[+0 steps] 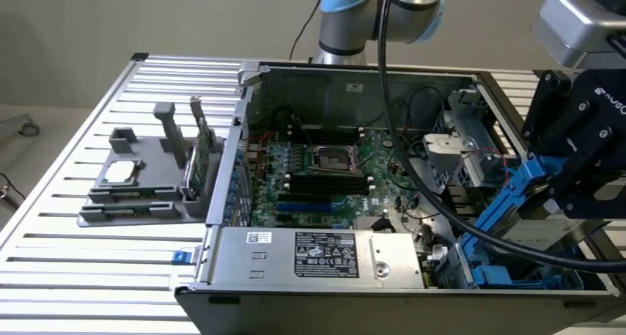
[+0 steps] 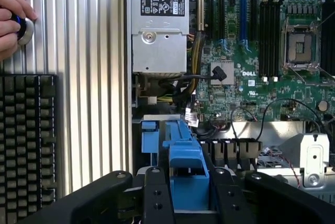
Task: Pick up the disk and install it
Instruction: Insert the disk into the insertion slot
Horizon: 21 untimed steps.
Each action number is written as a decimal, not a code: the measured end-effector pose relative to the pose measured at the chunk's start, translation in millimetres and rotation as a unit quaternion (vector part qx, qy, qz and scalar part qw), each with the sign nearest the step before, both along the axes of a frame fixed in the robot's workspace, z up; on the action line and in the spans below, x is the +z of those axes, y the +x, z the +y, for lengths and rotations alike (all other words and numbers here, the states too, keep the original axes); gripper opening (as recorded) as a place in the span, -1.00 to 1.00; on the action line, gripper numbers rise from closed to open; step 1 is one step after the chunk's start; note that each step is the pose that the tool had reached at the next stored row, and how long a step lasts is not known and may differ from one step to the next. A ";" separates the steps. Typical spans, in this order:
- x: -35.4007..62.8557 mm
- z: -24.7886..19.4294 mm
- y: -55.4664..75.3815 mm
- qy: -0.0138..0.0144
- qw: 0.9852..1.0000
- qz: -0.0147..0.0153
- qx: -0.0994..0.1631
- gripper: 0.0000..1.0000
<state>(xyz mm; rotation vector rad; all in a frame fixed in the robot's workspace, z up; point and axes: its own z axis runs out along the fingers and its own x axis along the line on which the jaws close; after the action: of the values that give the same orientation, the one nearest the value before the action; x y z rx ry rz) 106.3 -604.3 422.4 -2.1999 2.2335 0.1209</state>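
**Hard drive held at the mouth of its bay**

The black jaws stand partway closed on the disk [image 2: 186, 164], one finger on each side of its blue plastic carrier. In the exterior view the drive hangs tilted, its flat silver-grey metal face framed by the blue rails. Its lower end dips toward the drive bay [image 1: 489, 270] in the corner of the case at the exterior view's right. Whether carrier and bay already touch cannot be told.

The pick-up looks complete and the work appears to stand at installation. By the look of it, that step calls for squaring the tilted carrier with the bay's blue guides, and for keeping it off the loose wiring close by.

A thick, glossy black cable [image 1: 430, 196] sweeps down from the arm [image 1: 344, 16] across the open computer case [image 1: 227, 203], a box of bare sheet steel. Inside lies the green motherboard [image 1: 328, 166], dense with dark slots and a square metal socket. A boxy, dull-grey power supply [image 1: 313, 256] with a printed label fills the near edge.

The case sits on a bench [image 1: 88, 276] of ribbed, pale aluminium slats. Right beside the case, at the exterior view's left, a grey moulded holder [image 1: 132, 196] carries a small square chip and an upright green card. In the wrist view a black keyboard [image 2: 26, 145] lies on the slats, and a person's hand [image 2: 10, 22] rests on a round knob.
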 end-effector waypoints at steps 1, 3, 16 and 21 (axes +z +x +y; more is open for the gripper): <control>-0.3 0.4 0.0 0.000 1.000 0.001 0.000 -0.35; -1.1 1.0 0.0 0.000 1.000 0.002 0.000 -0.35; -2.3 5.4 9.4 0.000 1.000 0.014 0.000 -0.35; -2.6 5.3 10.2 0.000 1.000 0.015 0.000 -0.35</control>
<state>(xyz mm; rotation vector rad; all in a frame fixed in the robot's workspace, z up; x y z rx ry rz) 116.5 -598.9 419.9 -2.2134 2.2483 0.1556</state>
